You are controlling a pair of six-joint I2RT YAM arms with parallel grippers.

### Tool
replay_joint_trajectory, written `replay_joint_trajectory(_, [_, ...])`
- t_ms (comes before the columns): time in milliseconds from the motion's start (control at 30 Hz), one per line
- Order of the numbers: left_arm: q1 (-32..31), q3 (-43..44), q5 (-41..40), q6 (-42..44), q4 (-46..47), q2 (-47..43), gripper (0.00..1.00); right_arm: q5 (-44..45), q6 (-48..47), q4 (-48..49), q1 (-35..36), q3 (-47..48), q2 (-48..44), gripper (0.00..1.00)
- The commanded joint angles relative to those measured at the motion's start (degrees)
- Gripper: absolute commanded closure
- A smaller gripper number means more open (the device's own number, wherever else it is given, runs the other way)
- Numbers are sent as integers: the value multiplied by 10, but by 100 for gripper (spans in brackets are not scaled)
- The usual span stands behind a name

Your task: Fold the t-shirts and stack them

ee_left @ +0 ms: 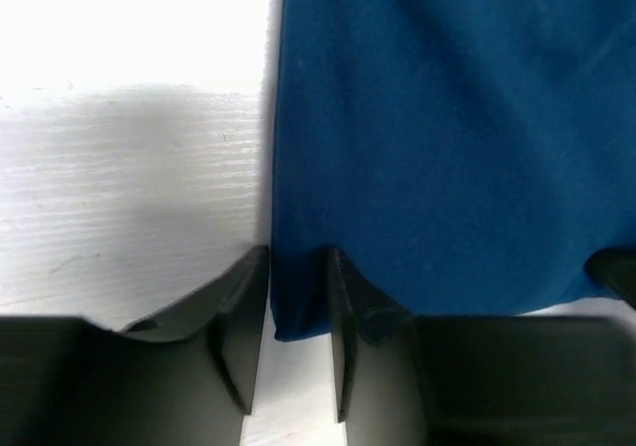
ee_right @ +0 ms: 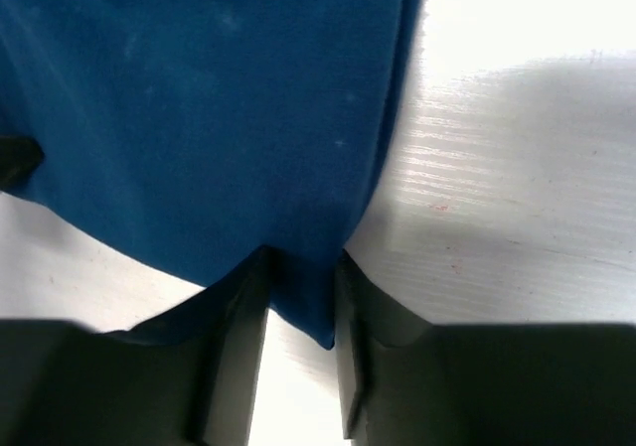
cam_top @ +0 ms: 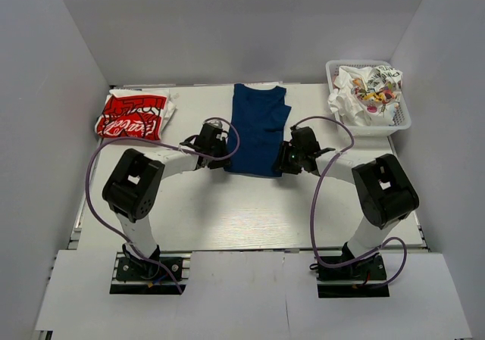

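Note:
The navy blue t-shirt [cam_top: 258,124] lies flat in a long narrow fold at the middle back of the table, collar end away from me. My left gripper [cam_top: 222,158] is at its near left corner. In the left wrist view the gripper [ee_left: 300,259] is closing on that corner of the blue cloth [ee_left: 447,118]. My right gripper [cam_top: 285,160] is at the near right corner. In the right wrist view it [ee_right: 303,259] is closing on the blue cloth [ee_right: 199,98]. A folded red-and-white lettered t-shirt [cam_top: 135,114] lies at the back left.
A white lattice basket [cam_top: 334,73] stands at the back right, holding crumpled white t-shirts with colourful prints [cam_top: 367,92]. Purple cables loop from both arms over the table [cam_top: 227,211]. Grey walls close in the sides and back.

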Motion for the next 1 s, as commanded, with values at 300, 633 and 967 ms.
replay_joint_trajectory(300, [-2, -82, 81, 18, 39, -78, 100, -18, -1, -12, -1, -28, -40, 100])
replay_joint_trajectory(633, [-37, -205, 182, 12, 71, -313, 100, -40, -18, -183, 30, -94, -292, 100])
replay_joint_trajectory(967, [-42, -178, 158, 12, 70, -403, 100, -67, -76, -265, 29, 24, -312, 100])
